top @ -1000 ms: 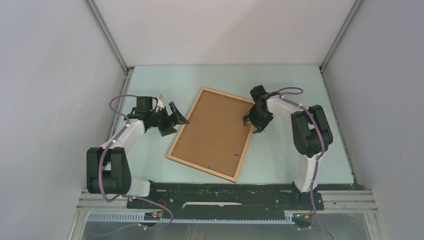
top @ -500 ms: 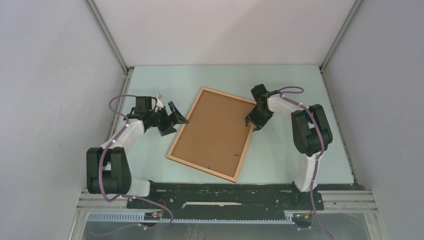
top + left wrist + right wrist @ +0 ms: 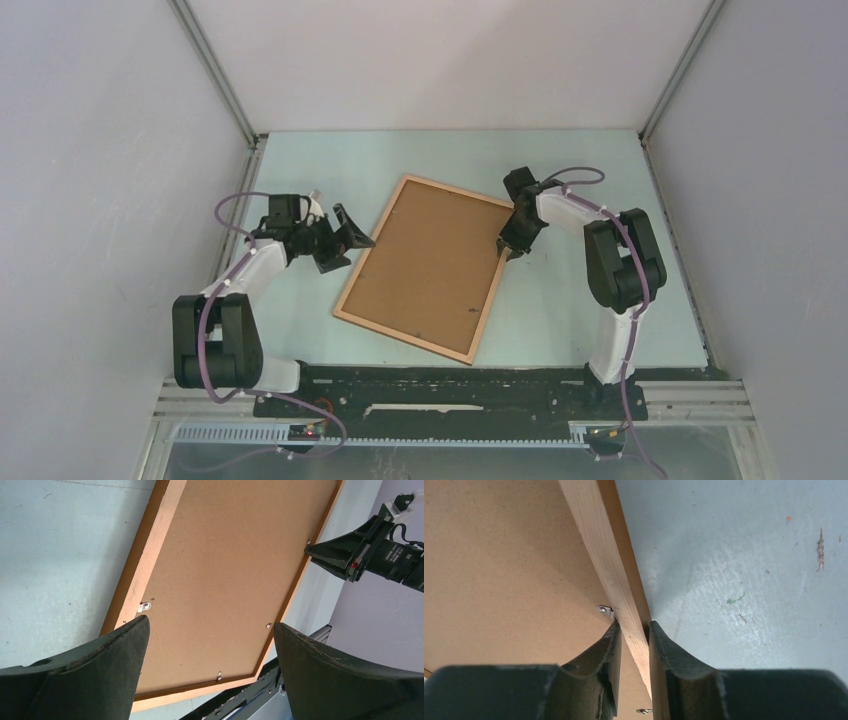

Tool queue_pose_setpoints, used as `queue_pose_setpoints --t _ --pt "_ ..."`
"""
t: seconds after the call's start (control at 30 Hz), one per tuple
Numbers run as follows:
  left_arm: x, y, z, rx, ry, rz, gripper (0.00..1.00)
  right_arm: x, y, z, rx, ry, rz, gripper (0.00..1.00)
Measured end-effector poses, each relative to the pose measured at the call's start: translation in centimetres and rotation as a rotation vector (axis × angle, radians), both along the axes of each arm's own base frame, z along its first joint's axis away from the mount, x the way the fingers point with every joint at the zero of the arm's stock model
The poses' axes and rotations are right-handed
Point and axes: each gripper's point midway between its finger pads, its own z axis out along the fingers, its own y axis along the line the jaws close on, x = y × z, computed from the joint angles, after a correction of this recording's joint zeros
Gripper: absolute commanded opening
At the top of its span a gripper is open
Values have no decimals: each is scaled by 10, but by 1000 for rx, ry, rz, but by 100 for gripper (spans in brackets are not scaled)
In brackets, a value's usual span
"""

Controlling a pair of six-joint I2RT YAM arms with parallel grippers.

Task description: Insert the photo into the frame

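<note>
The frame point(image 3: 403, 337) lies face down and slanted on the table, its thin light wood rail point(image 3: 150, 555) surrounding a brown backing board point(image 3: 430, 265). The photo is hidden. My right gripper point(image 3: 507, 245) sits at the frame's right rail. In the right wrist view the right gripper point(image 3: 634, 625) is shut on that rail point(image 3: 599, 545), one finger on the board side and one on the table side. My left gripper point(image 3: 360, 247) hovers just off the frame's left rail. In the left wrist view the left gripper point(image 3: 210, 622) is wide open with nothing between its fingers.
Small metal clips point(image 3: 605, 610) hold the backing board point(image 3: 499, 570) along the rail's inner edge. Pale green table point(image 3: 734, 555) lies to the right of the frame. White enclosure walls point(image 3: 120, 150) stand on three sides, and a black base rail point(image 3: 450, 390) runs along the near edge.
The right gripper's jaws have narrowed onto the frame's right rail and its wrist has shifted slightly farther back. The left arm and the frame have barely moved.
</note>
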Motion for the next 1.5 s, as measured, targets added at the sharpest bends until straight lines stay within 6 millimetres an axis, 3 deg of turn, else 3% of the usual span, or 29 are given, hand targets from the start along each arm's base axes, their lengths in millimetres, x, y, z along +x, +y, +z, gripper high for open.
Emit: queue_pose_setpoints --t 0.13,0.23,0.3,0.4,0.57,0.73,1.03,1.3,1.4,1.5 --pt "0 1 0 1 -1 2 100 2 -1 1 1 -21 92 4" --pt "2 5 3 13 -18 19 100 2 -1 3 5 -37 159 38" --pt "2 9 6 21 -33 32 100 2 -2 3 1 -49 186 49" --pt "3 13 9 27 -50 44 100 8 -5 4 -11 -75 209 58" --pt "7 23 9 34 -53 80 100 10 -9 4 -14 -102 239 60" --pt "11 36 1 39 -27 121 100 0 -2 0 41 -126 268 60" --pt "2 31 -58 -12 180 103 100 -3 23 4 139 -220 334 60" --pt "-6 24 -62 -93 180 116 100 26 40 7 209 -302 351 61" --pt "-9 20 -61 -119 173 112 100 46 40 9 206 -321 351 67" --pt "-14 15 -60 -147 187 99 100 47 31 11 208 -312 336 75"
